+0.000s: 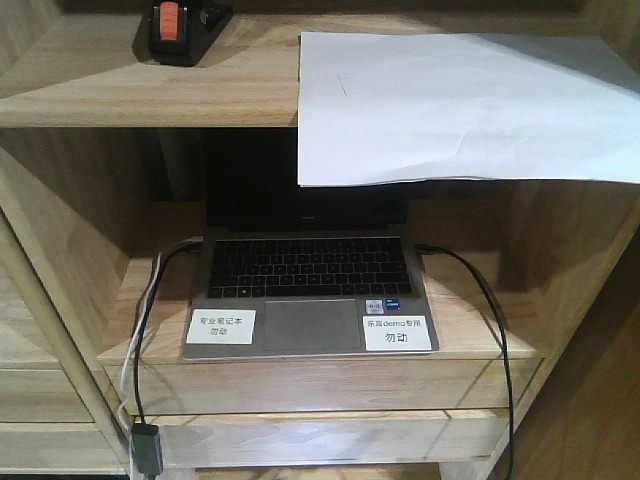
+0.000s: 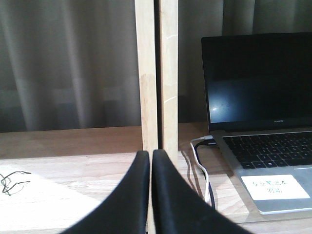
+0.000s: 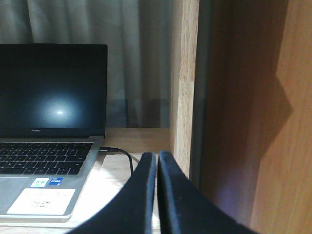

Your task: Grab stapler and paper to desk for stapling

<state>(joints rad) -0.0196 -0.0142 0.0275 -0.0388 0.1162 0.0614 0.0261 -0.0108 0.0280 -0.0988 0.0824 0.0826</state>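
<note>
Front cam: stapler [image 1: 180,28] sits far left on the upper shelf [image 1: 150,90], orange patch up. To its right, same shelf, the paper [image 1: 450,105], well apart from it, near edge hanging over the shelf front above the laptop [image 1: 310,285]. That's open in the compartment below, 2 white labels [image 1: 222,327] on the palm rest, a black cable [image 1: 490,300] each side. L hand [image 2: 150,153]: fingers pressed together, nothing between, low by laptop's left. R hand [image 3: 157,155]: same, together & empty, by laptop's right.
</note>
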